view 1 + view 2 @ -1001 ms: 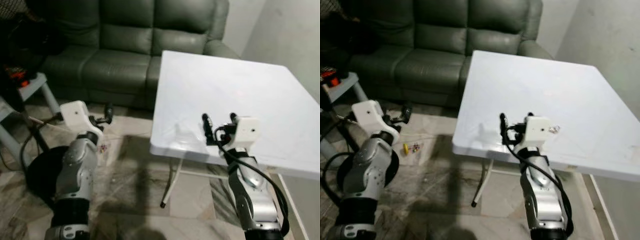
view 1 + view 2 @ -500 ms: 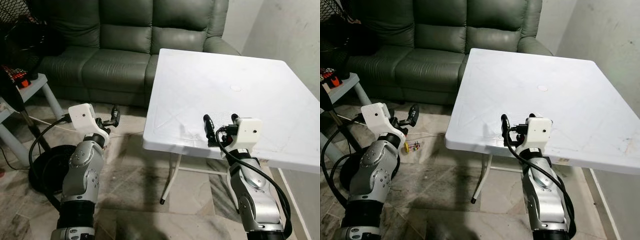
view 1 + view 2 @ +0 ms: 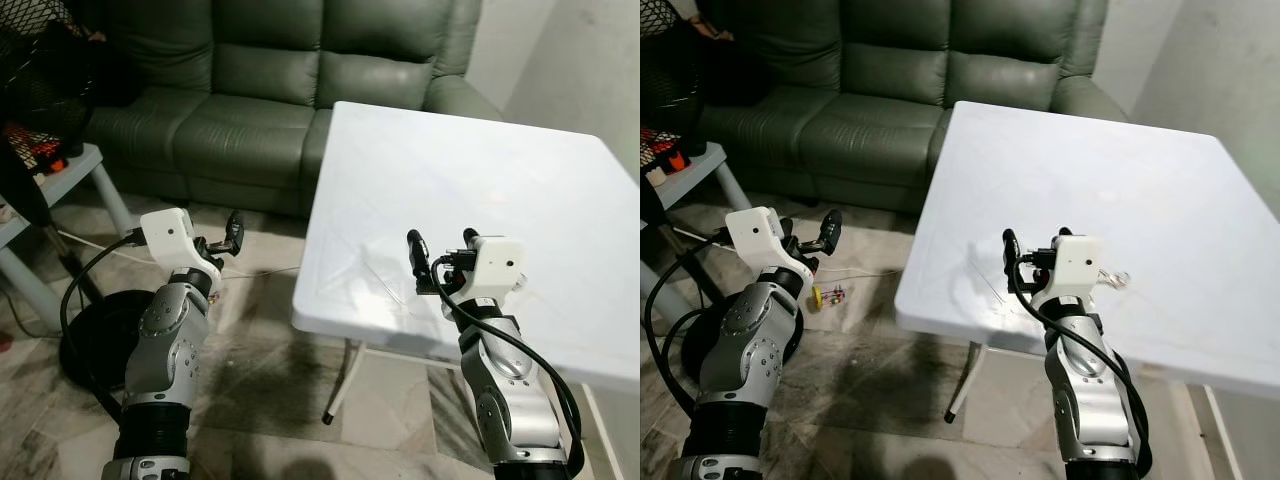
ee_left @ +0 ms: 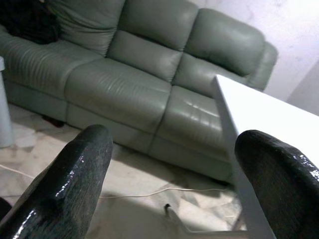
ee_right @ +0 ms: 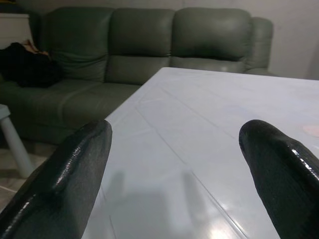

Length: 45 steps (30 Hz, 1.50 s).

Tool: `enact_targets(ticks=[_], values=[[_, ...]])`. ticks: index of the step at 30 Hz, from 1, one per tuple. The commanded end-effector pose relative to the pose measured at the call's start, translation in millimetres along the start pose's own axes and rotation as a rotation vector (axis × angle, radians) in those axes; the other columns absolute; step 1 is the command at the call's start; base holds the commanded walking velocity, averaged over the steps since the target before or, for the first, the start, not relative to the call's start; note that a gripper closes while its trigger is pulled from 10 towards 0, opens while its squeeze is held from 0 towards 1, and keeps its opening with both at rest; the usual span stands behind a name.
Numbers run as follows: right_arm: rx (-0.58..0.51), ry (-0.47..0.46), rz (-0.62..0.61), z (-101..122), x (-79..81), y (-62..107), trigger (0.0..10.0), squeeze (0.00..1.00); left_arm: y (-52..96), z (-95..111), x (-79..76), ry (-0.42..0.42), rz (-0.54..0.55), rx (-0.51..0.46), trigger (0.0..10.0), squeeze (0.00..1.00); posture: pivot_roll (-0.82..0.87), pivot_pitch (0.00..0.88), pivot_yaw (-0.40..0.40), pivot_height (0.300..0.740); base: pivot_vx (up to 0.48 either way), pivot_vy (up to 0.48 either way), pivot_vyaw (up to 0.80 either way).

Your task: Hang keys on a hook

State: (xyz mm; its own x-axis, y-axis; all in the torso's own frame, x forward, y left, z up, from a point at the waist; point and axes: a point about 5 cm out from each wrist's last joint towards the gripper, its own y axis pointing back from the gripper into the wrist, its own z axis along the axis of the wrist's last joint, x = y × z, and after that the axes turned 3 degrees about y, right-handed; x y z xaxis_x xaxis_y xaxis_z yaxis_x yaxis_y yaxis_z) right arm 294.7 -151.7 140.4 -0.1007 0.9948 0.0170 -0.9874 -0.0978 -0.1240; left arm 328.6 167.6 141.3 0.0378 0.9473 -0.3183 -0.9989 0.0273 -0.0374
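My right gripper (image 3: 441,245) is open and hovers over the near left part of the white table (image 3: 480,160), with nothing between its fingers. In the right wrist view the two black fingers (image 5: 65,174) frame the bare tabletop (image 5: 199,124). My left gripper (image 3: 222,236) is open and empty, held out over the floor to the left of the table, pointing toward the sofa (image 4: 149,64). A small yellow and red object (image 3: 825,296) lies on the floor below the left gripper; it is too small to tell whether it is keys.
A dark green leather sofa (image 3: 300,80) stands behind the table. At the left are a small grey side table (image 3: 70,165) and a black round fan base (image 3: 85,345) with a cable. The marble floor (image 3: 270,370) lies open between my arms.
The whole picture has shifted a little, so the camera moved. Both arms keep about the same raised pose and both grippers stay open.
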Motion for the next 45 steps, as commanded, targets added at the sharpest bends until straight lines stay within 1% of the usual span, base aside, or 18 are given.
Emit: enact_targets(ticks=[1, 4, 6, 9, 11, 16, 18, 20, 24, 25, 26, 27, 28, 30, 31, 34, 42, 45], values=[[-0.001, 0.007, -0.027, 2, -6.4, 1.7, 10.0, 0.00, -0.8, 3, -7.4, 0.005, -0.027, -0.004, 10.0, 0.00, -0.08, 0.021, -0.068, 0.740, 0.472, 0.000, 0.00], [0.002, 0.006, -0.028, 1, -6.0, 2.3, 10.0, 0.00, -0.6, 1, -8.5, -0.003, -0.017, 0.007, 10.0, 0.00, -0.07, 0.018, -0.067, 0.740, 0.410, 0.000, 0.00], [0.003, 0.005, -0.028, 1, -6.0, 2.5, 10.0, 0.00, -0.8, 0, -8.9, -0.012, -0.002, 0.017, 10.0, 0.00, -0.07, 0.021, -0.067, 0.740, 0.000, 0.000, 0.00], [0.004, 0.001, -0.025, 1, -5.0, 2.4, 10.0, 0.00, -0.3, -1, -11.7, -0.036, -0.024, 0.024, 10.0, 0.00, -0.07, 0.020, -0.067, 0.740, 0.000, 0.000, 0.00], [0.005, -0.001, -0.025, 1, -5.0, 2.3, 10.0, 0.00, -0.2, -2, -12.0, -0.036, -0.024, 0.028, 10.0, 0.00, -0.07, 0.020, -0.067, 0.740, 0.000, 0.000, 0.00], [0.015, -0.006, -0.029, -1, -4.5, 2.1, 10.0, 0.00, 1.3, -3, -19.0, -0.032, -0.054, 0.028, 10.0, 0.00, -0.07, 0.021, -0.066, 0.740, 0.000, 0.000, 0.00], [0.028, -0.023, -0.036, -2, -4.4, 2.5, 10.0, 0.00, 2.3, -5, -22.7, -0.039, -0.070, 0.038, 10.0, 0.00, -0.07, 0.021, -0.066, 0.740, 0.000, 0.000, 0.00], [0.032, -0.011, -0.044, -2, -4.8, 2.1, 10.0, 0.00, 4.3, -7, -27.7, -0.052, -0.094, 0.035, 10.0, 0.00, -0.07, 0.020, -0.066, 0.740, 0.000, 0.000, 0.00], [0.047, -0.008, -0.057, -4, -5.0, 1.4, 10.0, 0.00, 7.3, -12, -33.2, -0.046, -0.108, 0.053, 10.0, 0.00, -0.07, 0.020, -0.066, 0.740, 0.000, 0.000, 0.00], [0.046, -0.003, -0.048, -3, -4.7, 0.8, 10.0, 0.00, 8.1, -14, -35.2, -0.053, -0.117, 0.053, 10.0, 0.00, -0.07, 0.021, -0.066, 0.740, 0.000, 0.000, 0.00], [0.030, 0.006, -0.006, -2, -2.5, 0.4, 10.0, 0.00, 8.5, -15, -37.7, -0.066, -0.128, 0.053, 10.0, 0.00, -0.07, 0.020, -0.066, 0.740, 0.000, 0.000, 0.00], [0.030, 0.006, -0.006, -2, -2.5, 0.4, 10.0, 0.00, 8.5, -15, -37.7, -0.066, -0.128, 0.053, 10.0, 0.00, -0.07, 0.020, -0.066, 0.740, 0.000, 0.000, 0.00], [0.029, -0.010, 0.040, -2, 0.5, 1.4, 10.0, 0.00, 9.0, -15, -39.0, -0.064, -0.134, 0.053, 10.0, 0.00, -0.07, 0.020, -0.066, 0.740, 0.000, 0.000, 0.00], [0.040, -0.018, 0.051, -3, 1.3, 1.7, 10.0, 0.00, 9.2, -16, -39.3, -0.063, -0.135, 0.053, 10.0, 0.00, -0.07, 0.020, -0.066, 0.740, 0.000, 0.000, 0.00], [0.051, 0.000, 0.044, -5, 1.3, 1.1, 10.0, 0.00, 10.3, -16, -41.1, -0.077, -0.157, 0.051, 10.0, 0.00, -0.07, 0.015, -0.068, 0.740, 0.000, 0.000, 0.00], [0.079, 0.000, 0.039, -8, 2.0, -0.1, 10.0, 0.00, 11.3, -16, -41.8, -0.088, -0.169, 0.052, 10.0, 0.00, -0.07, 0.014, -0.069, 0.740, 0.000, 0.000, -0.54], [0.085, 0.003, 0.049, -10, 3.1, 0.3, 10.0, 0.00, 12.5, -17, -44.0, -0.108, -0.191, 0.052, 10.0, 0.00, -0.07, 0.001, -0.066, 0.740, 0.000, 0.000, -0.69], [0.086, 0.004, 0.049, -9, 3.2, -0.3, 10.0, 0.00, 12.4, -16, -47.6, -0.133, -0.216, 0.042, 10.0, 0.00, -0.07, 0.000, -0.063, 0.740, 0.000, 0.000, -0.69]])
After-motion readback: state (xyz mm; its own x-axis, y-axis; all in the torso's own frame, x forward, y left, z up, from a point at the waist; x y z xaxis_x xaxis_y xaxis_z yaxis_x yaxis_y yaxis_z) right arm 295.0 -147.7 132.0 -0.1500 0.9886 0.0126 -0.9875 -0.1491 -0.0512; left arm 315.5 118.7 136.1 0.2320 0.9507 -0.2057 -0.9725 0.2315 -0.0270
